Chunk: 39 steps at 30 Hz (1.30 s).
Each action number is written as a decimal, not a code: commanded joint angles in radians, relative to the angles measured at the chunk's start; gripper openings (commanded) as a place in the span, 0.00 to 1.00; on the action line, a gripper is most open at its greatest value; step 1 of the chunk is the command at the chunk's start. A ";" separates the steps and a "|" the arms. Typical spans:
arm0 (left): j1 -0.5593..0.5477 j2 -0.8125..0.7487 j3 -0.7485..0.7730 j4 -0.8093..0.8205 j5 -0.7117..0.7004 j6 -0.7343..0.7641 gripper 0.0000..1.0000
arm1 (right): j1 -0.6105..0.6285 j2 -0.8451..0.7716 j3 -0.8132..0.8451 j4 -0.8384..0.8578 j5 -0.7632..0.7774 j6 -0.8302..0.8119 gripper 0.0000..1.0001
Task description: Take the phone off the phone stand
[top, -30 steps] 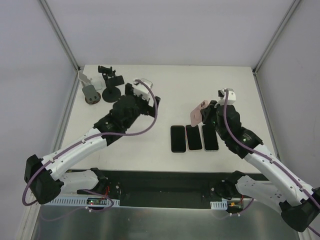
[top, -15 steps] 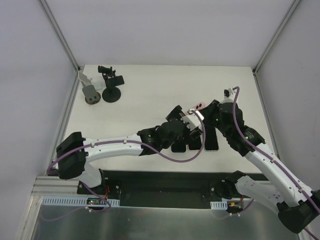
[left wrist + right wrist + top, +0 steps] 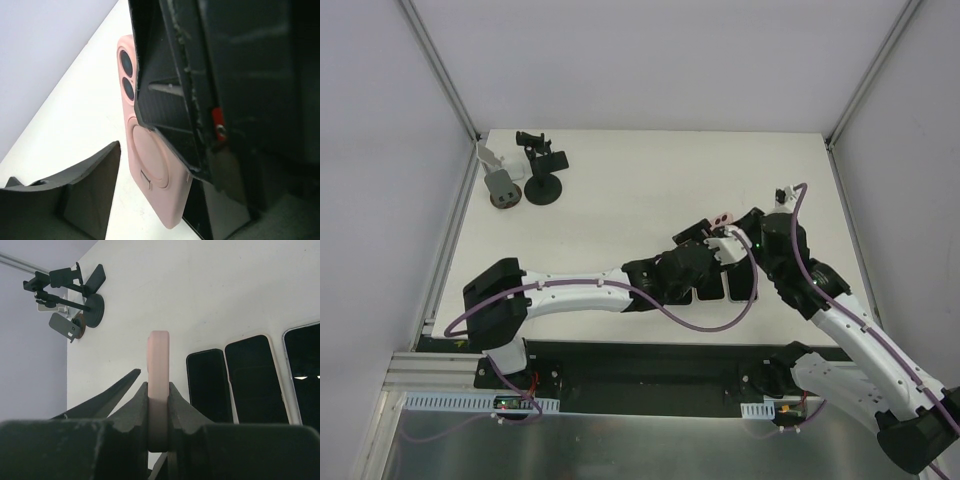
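Note:
The pink phone (image 3: 723,216) is off the stand and held edge-up above the table by my right gripper (image 3: 738,236), which is shut on its side edge. The black phone stand (image 3: 542,172) is empty at the table's far left; it also shows in the right wrist view (image 3: 75,292). My left gripper (image 3: 705,242) is open next to the phone. In the left wrist view the phone's back (image 3: 150,155) stands between one of my left fingers (image 3: 75,195) and black gripper parts on the right.
Three dark phones lie side by side, screen up, under the grippers (image 3: 210,385), (image 3: 255,380), (image 3: 305,370); the left arm covers most of them in the top view. A grey object (image 3: 501,186) lies beside the stand.
My left arm has swung from beside the stand at the far left across to the pink phone. My right gripper has kept hold of the phone, shifting it slightly.

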 commanded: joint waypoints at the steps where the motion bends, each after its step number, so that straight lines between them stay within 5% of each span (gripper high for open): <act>1: -0.019 0.025 0.030 0.029 -0.070 0.070 0.55 | 0.002 -0.029 0.018 0.116 -0.008 0.067 0.01; 7: -0.025 0.044 0.025 0.027 -0.120 0.065 0.42 | -0.004 -0.026 0.002 0.137 0.006 0.107 0.01; 10: -0.028 0.047 0.020 0.021 -0.131 0.050 0.22 | -0.010 -0.032 -0.012 0.153 0.014 0.130 0.01; 14: -0.031 0.027 0.022 -0.006 -0.139 0.021 0.00 | -0.023 -0.049 -0.041 0.188 0.023 0.156 0.25; 15: -0.030 0.022 0.023 -0.012 -0.137 0.011 0.00 | -0.026 -0.055 -0.047 0.208 0.026 0.156 0.41; 21: -0.028 -0.027 -0.006 -0.063 -0.131 -0.064 0.00 | -0.064 -0.090 -0.101 0.289 0.034 0.145 0.76; 30: 0.103 -0.191 -0.111 -0.225 0.011 -0.380 0.00 | -0.122 -0.164 -0.125 0.302 0.087 -0.028 0.93; 39: 0.454 -0.332 -0.266 -0.295 0.548 -0.808 0.00 | -0.136 -0.277 -0.148 0.222 0.190 -0.341 0.97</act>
